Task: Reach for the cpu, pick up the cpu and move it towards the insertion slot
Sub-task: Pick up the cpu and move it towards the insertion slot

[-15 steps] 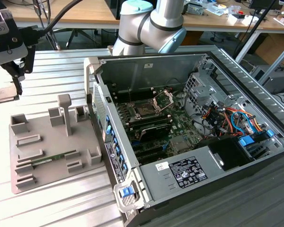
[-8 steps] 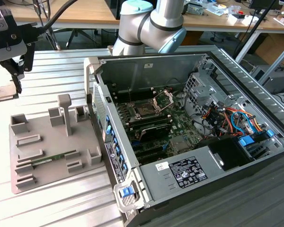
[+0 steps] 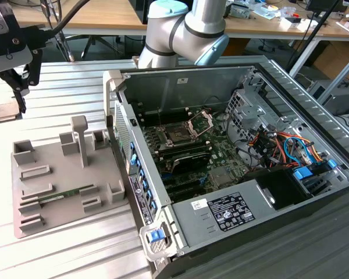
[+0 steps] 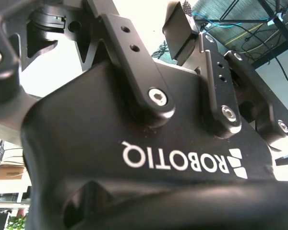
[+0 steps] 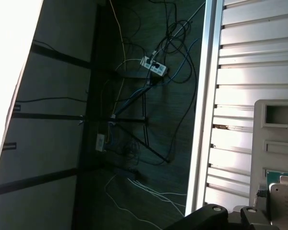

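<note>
While the claw (image 3: 20, 87) hangs above the ribbed tabletop (image 3: 64, 87) at the exterior view's left, just beyond the far corner of the grey fixture tray (image 3: 64, 224), it holds the cpu, and whether its fingers stand apart or together I cannot tell. The cpu is in the claw, above the tabletop. The insertion slot (image 3: 178, 135) lies well apart from the claw, inside the open computer case (image 3: 180, 87), its metal frame (image 3: 200, 121) tipped up. Trouble could come from the tray's upright posts (image 3: 79, 136), which a low approach may strike. A thin flat chip may slip from a shallow grip. The case wall stands between tray and slot, so a low carry could clip it, and the raised frame may snag the chip
</note>
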Controlling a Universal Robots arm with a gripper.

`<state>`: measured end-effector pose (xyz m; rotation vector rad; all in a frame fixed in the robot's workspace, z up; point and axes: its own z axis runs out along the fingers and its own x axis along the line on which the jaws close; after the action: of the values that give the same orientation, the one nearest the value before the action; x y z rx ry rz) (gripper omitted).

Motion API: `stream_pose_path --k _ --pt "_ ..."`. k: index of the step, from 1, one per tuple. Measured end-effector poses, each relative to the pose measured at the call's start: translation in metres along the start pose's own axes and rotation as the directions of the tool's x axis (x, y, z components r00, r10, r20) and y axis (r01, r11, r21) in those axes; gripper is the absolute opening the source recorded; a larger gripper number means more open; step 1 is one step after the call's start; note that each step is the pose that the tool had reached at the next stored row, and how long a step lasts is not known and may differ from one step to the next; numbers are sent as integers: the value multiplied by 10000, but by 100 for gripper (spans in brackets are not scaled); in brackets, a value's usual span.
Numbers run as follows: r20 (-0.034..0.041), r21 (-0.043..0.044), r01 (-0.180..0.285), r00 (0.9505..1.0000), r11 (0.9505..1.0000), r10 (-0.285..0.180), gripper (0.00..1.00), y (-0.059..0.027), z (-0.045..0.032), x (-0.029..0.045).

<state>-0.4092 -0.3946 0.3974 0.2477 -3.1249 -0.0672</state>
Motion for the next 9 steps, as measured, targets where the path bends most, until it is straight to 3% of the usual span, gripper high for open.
stream_pose_path --k 9 --pt "0 0 0 10000 10000 0 55 3 -63 0"
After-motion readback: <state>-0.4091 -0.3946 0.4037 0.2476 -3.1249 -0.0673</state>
